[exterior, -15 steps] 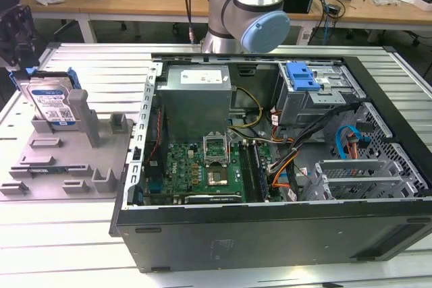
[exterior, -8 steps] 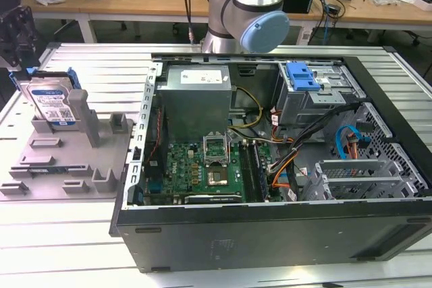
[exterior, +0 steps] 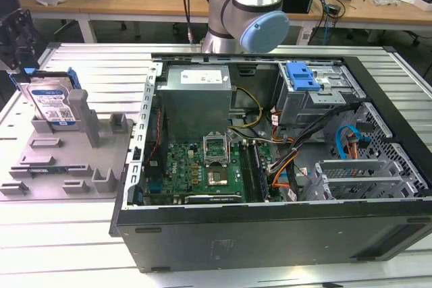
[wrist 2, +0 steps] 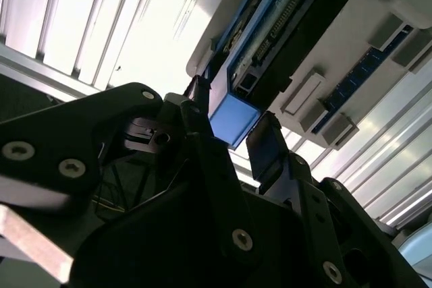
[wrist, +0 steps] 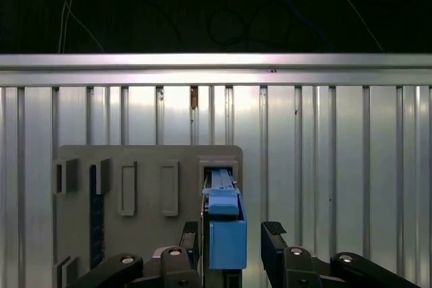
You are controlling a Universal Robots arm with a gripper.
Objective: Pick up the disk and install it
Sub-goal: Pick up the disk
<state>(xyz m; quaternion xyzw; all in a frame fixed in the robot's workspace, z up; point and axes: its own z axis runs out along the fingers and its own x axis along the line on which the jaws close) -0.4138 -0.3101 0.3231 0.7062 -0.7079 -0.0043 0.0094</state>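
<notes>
Silver disk (exterior: 52, 102) stands on edge in grey fixture (exterior: 108, 156), exterior view's far left. Upright slot likely there to leave top edge free for grab. Gripper (wrist: 231, 231) straddles disk's blue rail, jaws apart, gap at one side, not clamped. PC case (exterior: 270, 234) lies open at right, blue latch (exterior: 302, 76) on bay. Exterior view gives bay location; wrist views give finger-to-rail clearance.

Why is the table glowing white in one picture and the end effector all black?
In the second wrist view, light glares off the ribbed metal table, washing it white, so the black end effector astride the blue-railed silver hard drive looks like a shadow. In the first wrist view the table is evenly lit, dark beyond it. The exterior view also has glare on the table.
</notes>
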